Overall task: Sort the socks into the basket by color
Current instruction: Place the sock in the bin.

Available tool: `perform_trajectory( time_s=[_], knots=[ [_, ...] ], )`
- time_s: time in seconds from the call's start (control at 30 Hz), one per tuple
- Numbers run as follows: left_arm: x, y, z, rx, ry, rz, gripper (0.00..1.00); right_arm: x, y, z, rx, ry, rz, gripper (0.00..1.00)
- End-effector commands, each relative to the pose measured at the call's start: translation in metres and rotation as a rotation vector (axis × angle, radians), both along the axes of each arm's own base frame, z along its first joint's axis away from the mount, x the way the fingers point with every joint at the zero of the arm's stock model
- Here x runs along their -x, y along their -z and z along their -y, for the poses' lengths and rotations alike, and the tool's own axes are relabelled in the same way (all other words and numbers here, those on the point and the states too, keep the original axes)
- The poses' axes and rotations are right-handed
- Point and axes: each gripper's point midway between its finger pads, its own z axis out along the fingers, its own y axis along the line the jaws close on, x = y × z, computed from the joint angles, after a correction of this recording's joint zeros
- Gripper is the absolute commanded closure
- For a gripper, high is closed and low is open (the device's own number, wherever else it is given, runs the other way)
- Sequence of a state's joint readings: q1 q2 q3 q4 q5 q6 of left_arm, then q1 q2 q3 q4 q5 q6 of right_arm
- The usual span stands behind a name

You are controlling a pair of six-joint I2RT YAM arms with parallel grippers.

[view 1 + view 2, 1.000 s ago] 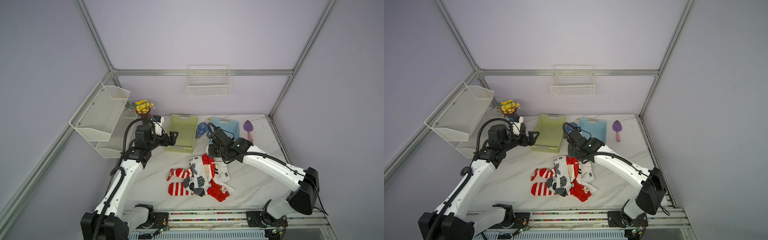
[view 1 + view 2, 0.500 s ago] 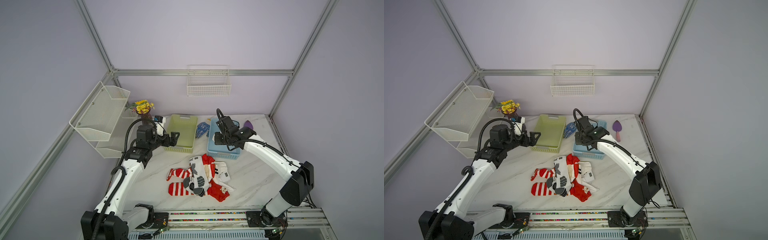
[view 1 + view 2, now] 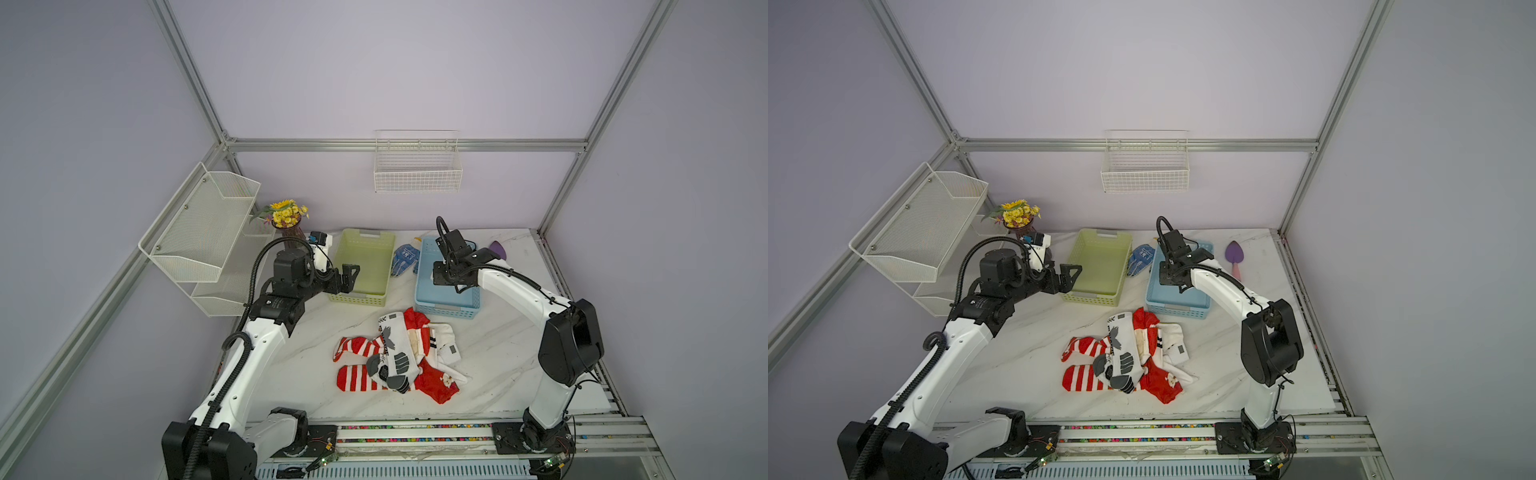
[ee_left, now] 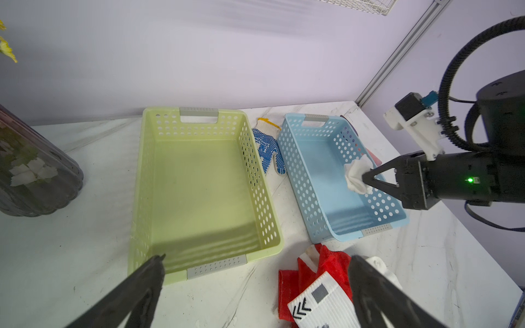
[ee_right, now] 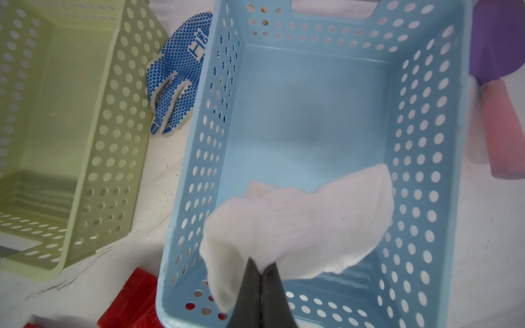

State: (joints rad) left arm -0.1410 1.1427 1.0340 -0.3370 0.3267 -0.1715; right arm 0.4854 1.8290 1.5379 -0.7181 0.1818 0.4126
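Since a second ago the right gripper [image 3: 441, 277] has swung from the sock pile [image 3: 395, 357] to above the blue basket [image 3: 446, 309], as both top views show. In the left wrist view, the left gripper [image 4: 257, 258] hangs empty with its jaws wide apart, and the green basket [image 4: 147, 198] lies just ahead of it. In the right wrist view, the jaws pinch a white sock [image 5: 298, 224] with the blue basket's floor directly beneath, so release looks due.

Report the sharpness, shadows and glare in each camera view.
Right wrist view: the white fabric sock in the shut right gripper is blurred and washed out, the light blue perforated plastic basket behind it crisper. Left wrist view: sharp, with banded shadows inside the pale green perforated plastic basket. Both top views: even light, no glare, the red-and-white sock pile clear.
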Motion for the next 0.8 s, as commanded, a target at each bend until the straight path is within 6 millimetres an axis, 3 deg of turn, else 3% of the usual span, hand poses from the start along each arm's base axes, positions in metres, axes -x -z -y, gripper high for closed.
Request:
perform_trajectory(
  time_s=[0.0, 0.4, 0.77],
  knots=[
    [0.002, -0.001, 0.005, -0.004, 0.029, 0.029, 0.00, -0.010, 0.016, -0.003, -0.013, -0.012, -0.006, 0.97],
    [0.003, -0.003, 0.007, 0.000, 0.040, 0.031, 0.00, -0.019, 0.057, -0.008, 0.001, -0.008, -0.064, 0.97],
    [0.004, -0.004, 0.007, -0.002, 0.041, 0.033, 0.00, -0.020, 0.078, -0.013, -0.011, -0.008, -0.099, 0.94]
  ],
)
